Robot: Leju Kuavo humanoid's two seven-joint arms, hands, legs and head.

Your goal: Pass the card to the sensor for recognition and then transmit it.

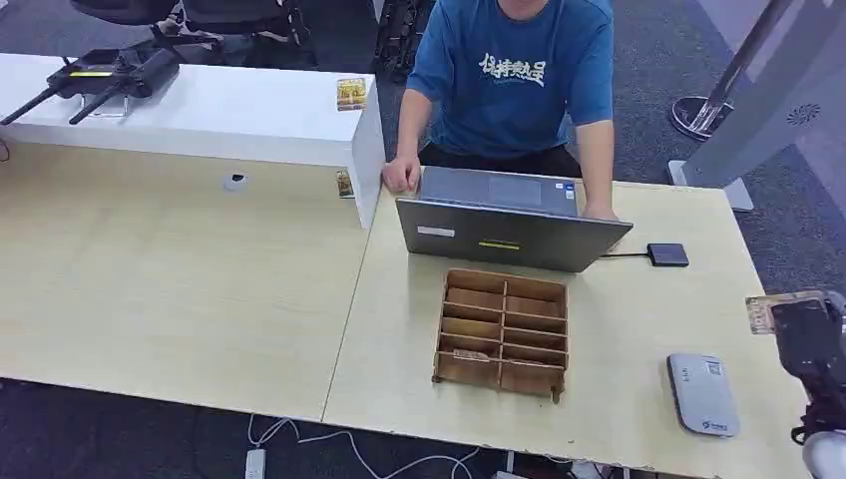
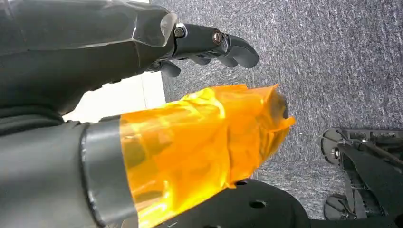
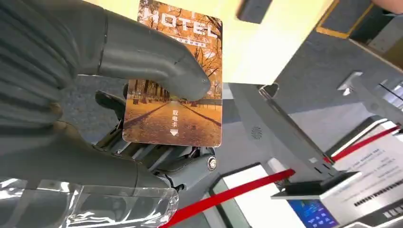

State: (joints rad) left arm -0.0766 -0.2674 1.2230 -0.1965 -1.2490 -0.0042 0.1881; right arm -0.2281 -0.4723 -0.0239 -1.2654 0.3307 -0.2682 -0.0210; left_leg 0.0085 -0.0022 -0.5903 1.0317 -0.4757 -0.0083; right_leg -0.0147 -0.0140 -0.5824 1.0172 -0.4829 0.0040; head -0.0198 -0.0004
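The right hand point(image 3: 119, 137) already has the card point(image 3: 173, 90): the thumb presses its printed face against the darker fingers point(image 3: 157, 161) behind it, so the grip is a flat pinch with much of the card standing clear beyond the thumb. In the head view that hand point(image 1: 810, 344) sits at the table's point(image 1: 180, 289) right edge, with the card point(image 1: 760, 312) poking out from it toward the laptop point(image 1: 509, 237).

The likely sensor is the pale grey reader point(image 1: 702, 394) lying flat on the table, just beside the right hand and a little nearer the robot than the card. That is a judgement; a small black box point(image 1: 667, 253) wired to the laptop lies farther off and could be the reader instead. Either way the right hand is the nearer one by far. The reader's long axis runs roughly away from the robot, and the card looks held on edge, not face-down, so the coming move seems to turn on rolling the wrist to lay the card's free end flat over the reader.

The left hand point(image 2: 204, 47) hangs off the table over the carpet, holding nothing, fingers loosely curled and apart from the taped thumb.

A person point(image 1: 514, 75) sits behind the laptop, probably the one to receive the card.
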